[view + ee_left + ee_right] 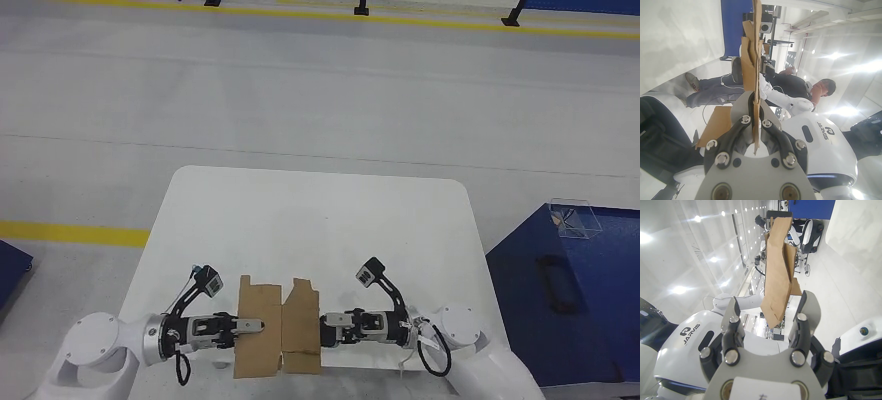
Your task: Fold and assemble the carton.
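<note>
Left pincer (755, 98) clamps carton (260, 300); right pincer (770, 300) gapes around its edge.

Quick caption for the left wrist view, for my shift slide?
The left hand shut on the edge of the partly folded cardboard carton, seen edge-on.

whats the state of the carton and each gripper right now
carton: not assembled, nearly flat, flaps loose, held by one edge.
left gripper: fingers shut on the carton's edge.
right gripper: fingers open on either side of the carton's opposite edge, not clamped.
</note>
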`<state>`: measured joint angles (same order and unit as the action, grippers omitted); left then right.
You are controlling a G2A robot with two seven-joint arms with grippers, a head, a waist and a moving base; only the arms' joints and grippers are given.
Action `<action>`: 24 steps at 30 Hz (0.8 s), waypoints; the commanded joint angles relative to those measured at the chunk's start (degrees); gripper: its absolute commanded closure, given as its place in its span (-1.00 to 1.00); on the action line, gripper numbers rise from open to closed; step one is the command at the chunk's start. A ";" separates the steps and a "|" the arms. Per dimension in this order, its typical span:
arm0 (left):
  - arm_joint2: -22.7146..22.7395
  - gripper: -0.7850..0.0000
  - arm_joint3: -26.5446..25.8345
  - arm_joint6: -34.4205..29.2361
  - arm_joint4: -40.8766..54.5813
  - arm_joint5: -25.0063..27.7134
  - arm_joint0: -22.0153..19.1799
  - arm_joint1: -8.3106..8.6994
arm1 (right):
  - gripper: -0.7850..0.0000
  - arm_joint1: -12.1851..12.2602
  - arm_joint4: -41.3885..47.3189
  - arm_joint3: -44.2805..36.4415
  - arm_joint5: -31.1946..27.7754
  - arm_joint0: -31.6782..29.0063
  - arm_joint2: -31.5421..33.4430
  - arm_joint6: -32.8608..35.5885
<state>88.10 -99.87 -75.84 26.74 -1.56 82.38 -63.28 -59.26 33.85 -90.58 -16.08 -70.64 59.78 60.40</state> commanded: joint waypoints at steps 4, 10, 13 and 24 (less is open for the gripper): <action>-5.40 1.00 0.57 16.77 10.10 10.07 2.46 -1.81 | -1.00 0.91 -7.66 -4.47 -12.54 -4.83 7.05 -9.19; -17.01 1.00 6.34 22.14 33.08 16.20 0.24 -5.08 | -1.00 1.58 -19.97 -9.55 -26.24 -12.62 14.39 -19.31; -21.98 1.00 10.52 21.02 40.25 16.27 -2.25 -6.52 | -1.00 1.32 -27.01 -10.56 -26.67 -15.24 15.49 -25.80; -30.16 1.00 19.59 19.06 44.61 14.66 -7.74 -9.42 | 0.34 0.18 -35.92 -11.87 -27.75 -16.96 11.75 -33.84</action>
<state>58.08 -80.71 -56.65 71.48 13.27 74.82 -72.60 -59.02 -1.45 -102.48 -43.97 -87.65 71.68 26.96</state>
